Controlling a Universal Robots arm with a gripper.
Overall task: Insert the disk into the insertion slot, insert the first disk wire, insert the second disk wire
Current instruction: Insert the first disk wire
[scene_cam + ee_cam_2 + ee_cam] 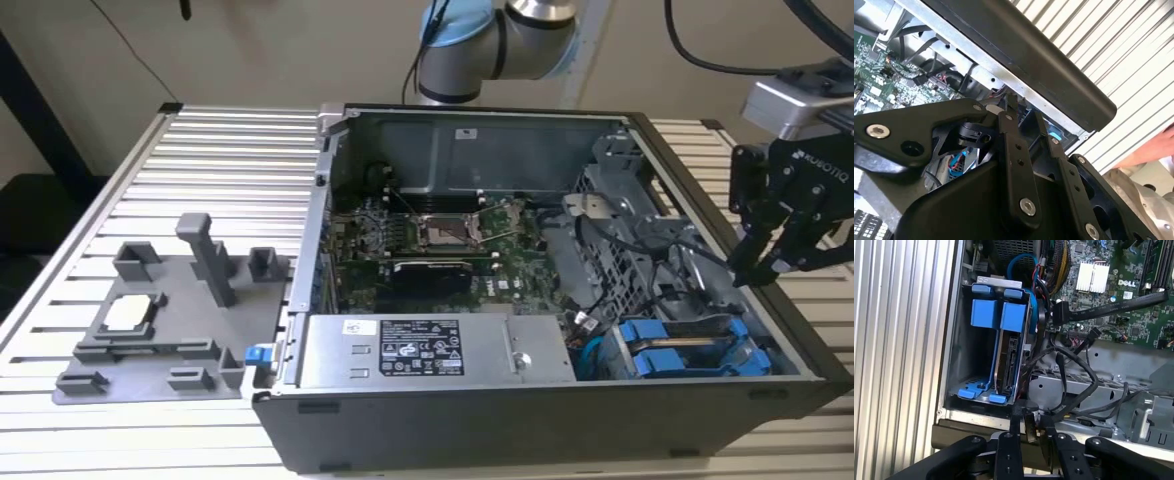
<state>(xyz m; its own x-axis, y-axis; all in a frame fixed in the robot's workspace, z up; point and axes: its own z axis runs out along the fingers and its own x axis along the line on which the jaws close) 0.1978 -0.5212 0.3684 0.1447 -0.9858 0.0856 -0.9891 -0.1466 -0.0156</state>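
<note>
The disk stands edge-on in its blue carrier, seated in the insertion slot of the grey drive cage at the case's corner on the exterior view's right. My gripper hangs over that side of the case, just beyond the cage. Its fingers are close together on the black plug of a disk wire whose cable loops back into the case. A second black plug on a flat cable hangs loose beside the cage. In the second wrist view the gripper points at the case rim.
The open computer case lies on a slatted table, with the motherboard and a grey power supply inside. A grey fixture plate sits at the exterior view's left. A person's hand is near the case's outer edge.
</note>
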